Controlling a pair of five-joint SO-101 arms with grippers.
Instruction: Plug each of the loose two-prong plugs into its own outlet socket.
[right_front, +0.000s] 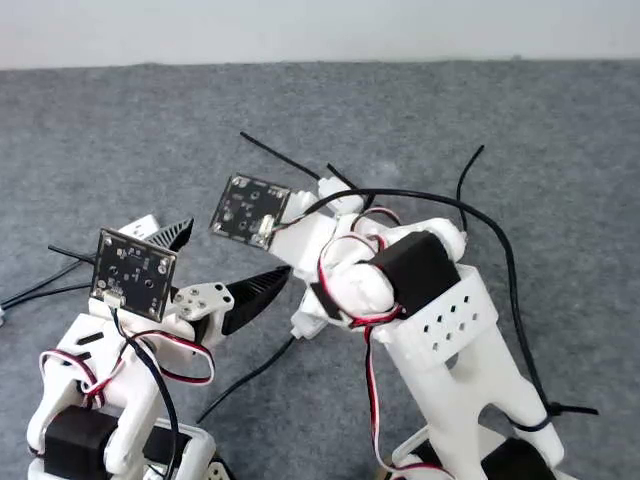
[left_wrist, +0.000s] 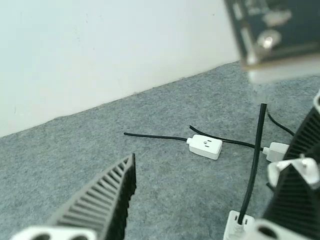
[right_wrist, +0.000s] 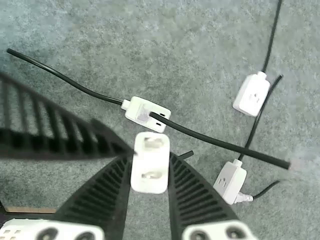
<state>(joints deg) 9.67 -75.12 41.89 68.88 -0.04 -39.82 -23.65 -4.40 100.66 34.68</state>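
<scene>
The right end effector (right_wrist: 150, 159) is clamping a white two-prong plug (right_wrist: 149, 176) between its black ribbed fingers, prongs facing the camera. It is hanging close to a white rectangular outlet socket (right_wrist: 146, 114) lying on the grey carpeted table (right_wrist: 175, 40). A second white socket (right_wrist: 251, 94) and a third white socket (right_wrist: 231, 181) are lying nearby on black cords. The left end effector (left_wrist: 207, 172) is gaping wide, holding nothing.

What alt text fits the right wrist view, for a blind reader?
The right end effector grips a white plug over grey carpet; a white socket on a black cable lies just beyond it, two more white connectors aside.
</scene>
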